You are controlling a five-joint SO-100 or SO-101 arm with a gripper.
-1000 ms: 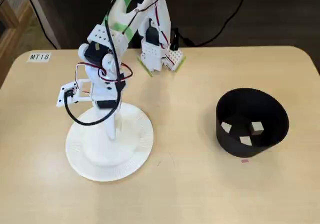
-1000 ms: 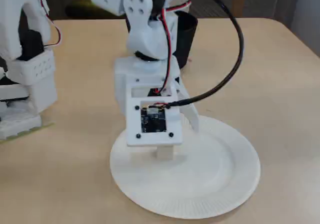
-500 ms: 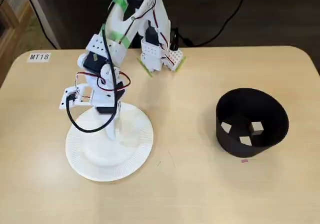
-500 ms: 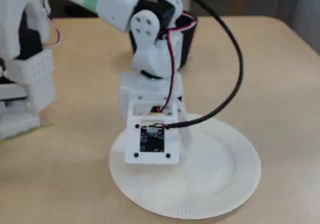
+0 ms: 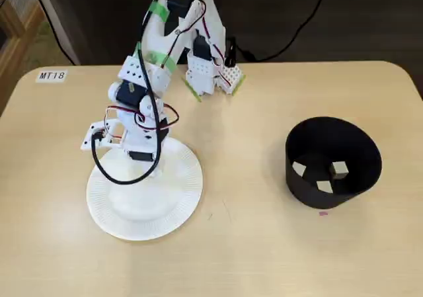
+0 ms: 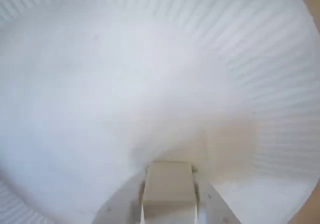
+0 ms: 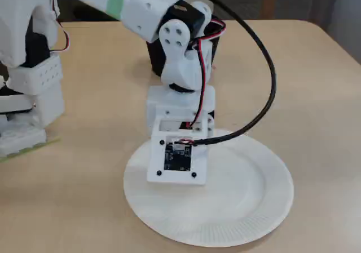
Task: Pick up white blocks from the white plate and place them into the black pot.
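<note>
The white plate (image 5: 173,201) lies at the table's left in a fixed view, and it fills the wrist view (image 6: 150,84). My gripper (image 6: 168,206) is down on the plate, its jaws closed against one cream white block (image 6: 167,183). No other block shows on the plate. In both fixed views the arm's wrist (image 5: 135,122) hides the fingers and that block. The black pot (image 5: 310,188) stands apart at the right and holds three white blocks (image 5: 324,186). In another fixed view the plate (image 7: 248,208) is in front and the pot (image 7: 153,58) is mostly hidden behind the arm.
The arm's base (image 5: 211,72) is clamped at the table's far edge, with cables running behind it. A label reading MT18 (image 5: 51,75) sits at the far left corner. A small pink speck (image 5: 322,212) lies just in front of the pot.
</note>
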